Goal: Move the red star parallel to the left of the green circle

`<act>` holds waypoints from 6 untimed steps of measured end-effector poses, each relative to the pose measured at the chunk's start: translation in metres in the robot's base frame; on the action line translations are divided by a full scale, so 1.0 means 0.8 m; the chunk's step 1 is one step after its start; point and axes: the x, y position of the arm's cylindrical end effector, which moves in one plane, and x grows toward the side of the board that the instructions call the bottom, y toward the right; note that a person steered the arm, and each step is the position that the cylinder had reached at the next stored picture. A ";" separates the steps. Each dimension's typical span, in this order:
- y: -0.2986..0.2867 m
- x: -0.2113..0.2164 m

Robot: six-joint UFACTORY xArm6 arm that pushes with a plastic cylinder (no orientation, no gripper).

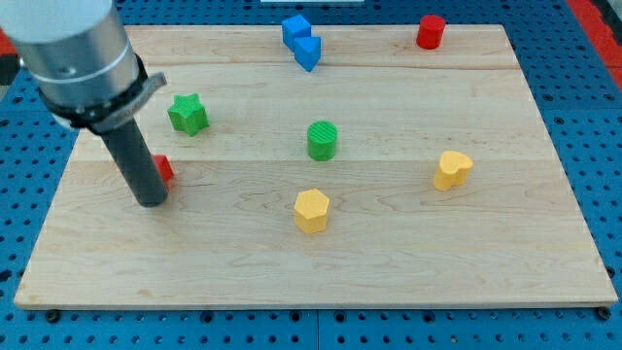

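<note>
My tip (151, 201) on board's left, touching red star (163, 170), mostly hidden behind rod on tip's right. Rod only: nothing to open, close or grasp. Green circle (323, 140) well right, slightly higher; push goes right.

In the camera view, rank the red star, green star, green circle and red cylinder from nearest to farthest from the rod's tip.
From my tip:
1. Red star, touching the rod's right side, mostly hidden.
2. Green star, just above.
3. Green circle, board centre.
4. Red cylinder, top right.
</note>
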 end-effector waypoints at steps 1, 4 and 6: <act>-0.055 0.002; 0.002 -0.047; 0.081 -0.070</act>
